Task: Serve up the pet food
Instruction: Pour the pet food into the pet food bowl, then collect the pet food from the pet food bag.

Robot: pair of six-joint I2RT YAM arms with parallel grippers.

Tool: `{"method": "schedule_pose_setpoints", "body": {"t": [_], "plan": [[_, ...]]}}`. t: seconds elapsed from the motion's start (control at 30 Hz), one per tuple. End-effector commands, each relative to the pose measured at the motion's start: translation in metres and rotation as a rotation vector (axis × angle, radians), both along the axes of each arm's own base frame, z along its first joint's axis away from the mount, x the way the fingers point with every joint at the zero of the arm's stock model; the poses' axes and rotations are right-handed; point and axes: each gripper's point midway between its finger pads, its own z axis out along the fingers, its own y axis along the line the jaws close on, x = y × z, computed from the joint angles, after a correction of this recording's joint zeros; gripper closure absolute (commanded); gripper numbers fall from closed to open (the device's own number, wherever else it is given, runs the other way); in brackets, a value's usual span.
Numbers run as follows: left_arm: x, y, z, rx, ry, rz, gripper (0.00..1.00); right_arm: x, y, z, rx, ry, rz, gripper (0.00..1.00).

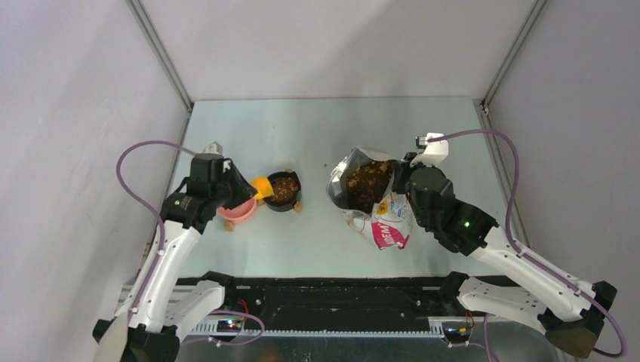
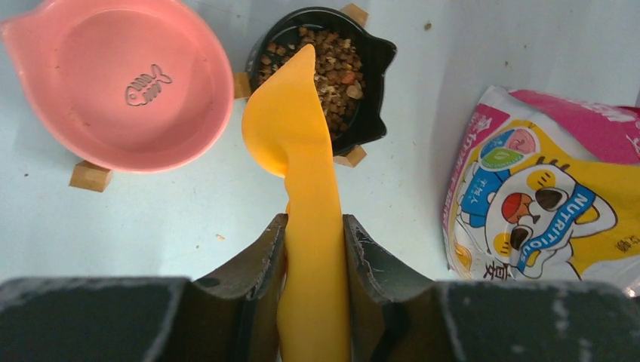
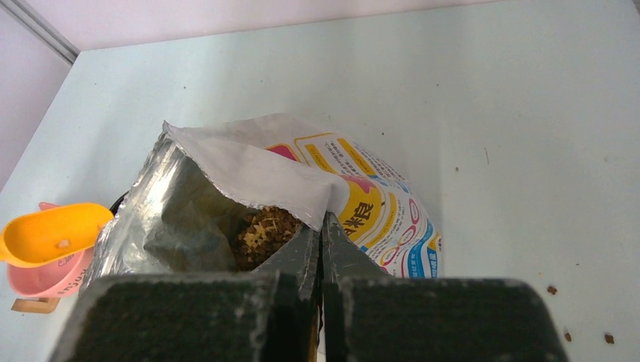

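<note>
- Left end effector (image 2: 315, 226) clamped on the handle of a yellow plastic scoop (image 2: 290, 128); the scoop's tip is over a black cat-eared bowl (image 2: 377, 56)
- Brown dry kibble pet food (image 2: 332, 72) lies in that bowl; more shows inside an open foil-lined cartoon-cat printed bag (image 3: 377, 211)
- Right end effector (image 3: 322, 226), fingers together, pinches the bag's rim
- Glossy pink fish-marked bowl (image 2: 219, 98) stands just beside the black bowl on the pale blue surface (image 3: 490, 113)

right tool (image 3: 322, 230) clamped on bag (image 3: 249, 170) rim, pet food (image 3: 266, 228) inside, yellow scoop (image 3: 53, 232) over black bowl at left
</note>
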Motion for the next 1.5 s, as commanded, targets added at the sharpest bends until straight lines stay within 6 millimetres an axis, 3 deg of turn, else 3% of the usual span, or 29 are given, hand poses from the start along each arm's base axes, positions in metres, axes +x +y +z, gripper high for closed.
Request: {"method": "schedule_pose_setpoints", "body": {"t": [0.0, 0.27, 1.1, 1.27, 1.33, 1.4, 1.47], "plan": [[0.015, -0.012, 0.040, 0.055, -0.139, -0.058, 1.00, 0.002, -0.001, 0.024, 0.089, -0.056, -0.012, 1.00], [0.006, 0.005, 0.044, 0.224, -0.117, -0.002, 1.00, 0.004, -0.001, 0.021, 0.093, -0.046, -0.006, 1.00], [0.001, -0.021, 0.047, 0.129, -0.158, -0.122, 1.00, 0.003, 0.001, 0.022, 0.105, -0.041, 0.010, 1.00], [0.001, -0.029, 0.069, 0.016, -0.251, -0.089, 1.00, 0.002, -0.001, 0.022, 0.108, -0.044, -0.001, 1.00], [0.001, -0.046, 0.089, -0.095, -0.355, -0.137, 1.00, 0.003, -0.002, 0.022, 0.103, -0.045, -0.011, 1.00], [-0.012, -0.074, 0.115, -0.240, -0.446, -0.278, 1.00, 0.002, -0.002, 0.023, 0.106, -0.048, -0.009, 1.00], [-0.025, -0.090, 0.136, -0.326, -0.505, -0.373, 1.00, 0.003, -0.001, 0.024, 0.108, -0.051, -0.003, 1.00]]}}
